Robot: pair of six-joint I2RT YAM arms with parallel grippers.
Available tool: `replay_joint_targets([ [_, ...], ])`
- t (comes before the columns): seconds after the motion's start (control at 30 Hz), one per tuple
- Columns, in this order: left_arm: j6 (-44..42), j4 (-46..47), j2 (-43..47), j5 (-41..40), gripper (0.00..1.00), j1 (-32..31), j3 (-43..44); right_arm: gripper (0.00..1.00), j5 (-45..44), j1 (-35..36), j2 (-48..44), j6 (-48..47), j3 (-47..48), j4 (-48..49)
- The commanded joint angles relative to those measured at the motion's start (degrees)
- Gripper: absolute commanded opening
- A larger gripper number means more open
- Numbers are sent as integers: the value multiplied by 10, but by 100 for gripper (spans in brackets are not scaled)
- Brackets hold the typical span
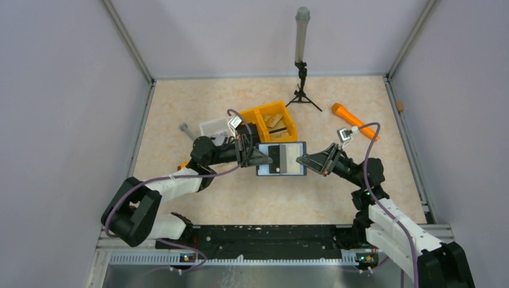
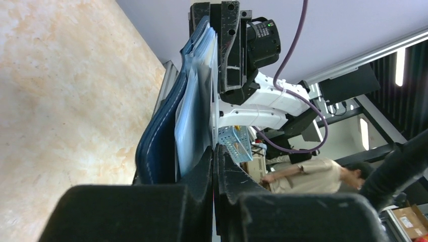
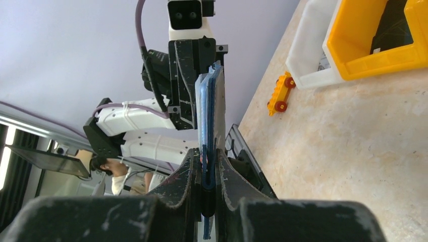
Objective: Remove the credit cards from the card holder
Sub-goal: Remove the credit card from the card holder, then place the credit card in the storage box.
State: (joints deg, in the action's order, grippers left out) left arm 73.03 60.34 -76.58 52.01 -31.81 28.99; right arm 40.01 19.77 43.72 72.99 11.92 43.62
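Nearest the arm bases, the left arm sweeps in from the left and the right arm from the right. They meet over the middle of the bench (image 1: 336, 198). Between them the card holder (image 1: 281, 158) hangs in the air, spread open and flat, pale inner faces up to the overhead camera.

The left pincer (image 1: 259, 157) is clamped on a dark rectangle in the holder's left half. In its own wrist view the left pincer (image 2: 214, 151) has its fingers pressed together on the dark rectangle, with the navy cover (image 2: 156, 141) to one side and the pale blue pockets beside it. The right pincer (image 1: 303, 161) is clamped on the holder's right edge. In the right wrist view the right pincer (image 3: 208, 154) nips the holder (image 3: 212, 101) edge-on, and the left arm's fingers grip the dark rectangle at the far end.

From above, the dark rectangle sits on the holder's left half and a pale patch on its right half. At this height I cannot tell whether these are the credit cards.

Below and left of the holder a small orange toy vehicle (image 3: 280, 94) lies on the bench. Just beyond the holder stands a yellow bin (image 1: 259, 114), with a white container (image 1: 214, 127) touching its left side. Further right lies an orange-handled tool (image 1: 348, 115). Near the back wall a small black tripod holds a grey cylinder (image 1: 302, 36) upright.
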Motion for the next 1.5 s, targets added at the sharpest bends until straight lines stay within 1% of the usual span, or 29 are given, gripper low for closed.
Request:
replay_joint_targets([
  [0.0,-35,-16,32,15,0,16,-8,0,9,-12,-17,-16,1,0],
  [0.13,-59,-59,52,25,0,37,-12,0,12,-23,-27,-27,-1,-25],
  [0.17,-70,-86,60,28,0,44,-12,0,11,-26,-32,-33,-1,-36],
  [0.23,-108,-156,81,29,0,59,-11,0,5,-32,-45,-51,3,-71],
  [0.3,-174,-279,109,15,0,71,8,0,-7,-35,-60,-78,10,-121],
  [0.4,-291,-475,147,-47,0,76,54,0,-40,-38,-84,-137,33,-217],
  [0.47,-347,-571,161,-98,0,76,86,0,-63,-38,-98,-178,55,-292],
  [0.53,-375,-630,162,-150,0,76,112,0,-88,-37,-105,-227,79,-352],
  [0.6,-393,-663,156,-182,0,75,132,0,-110,-38,-110,-266,103,-398],
  [0.7,-440,-746,131,-257,0,73,179,0,-127,-37,-112,-306,128,-434],
  [0.73,-457,-779,118,-294,0,71,200,0,-131,-38,-112,-317,136,-451],
  [0.8,-497,-852,83,-356,0,70,270,0,-141,-38,-111,-339,150,-474],
  [0.87,-528,-901,47,-422,0,66,322,0,-154,-37,-110,-364,168,-500],
  [0.93,-562,-925,17,-494,0,57,362,0,-167,-38,-110,-388,184,-530],
  [1.0,-599,-922,-8,-581,0,43,386,0,-172,-37,-115,-408,197,-547],
  [1.1,-666,-907,-32,-639,2,36,416,0,-172,-37,-121,-420,207,-560],
  [1.17,-726,-895,-44,-645,4,32,435,0,-170,-38,-124,-421,213,-565],
  [1.27,-850,-868,-53,-626,0,22,442,0,-160,-38,-124,-415,214,-564],
  [1.33,-932,-844,-55,-627,0,9,441,0,-155,-37,-125,-410,210,-559],
  [1.47,-1038,-810,-61,-607,0,-17,437,0,-159,-37,-130,-403,201,-552],
])
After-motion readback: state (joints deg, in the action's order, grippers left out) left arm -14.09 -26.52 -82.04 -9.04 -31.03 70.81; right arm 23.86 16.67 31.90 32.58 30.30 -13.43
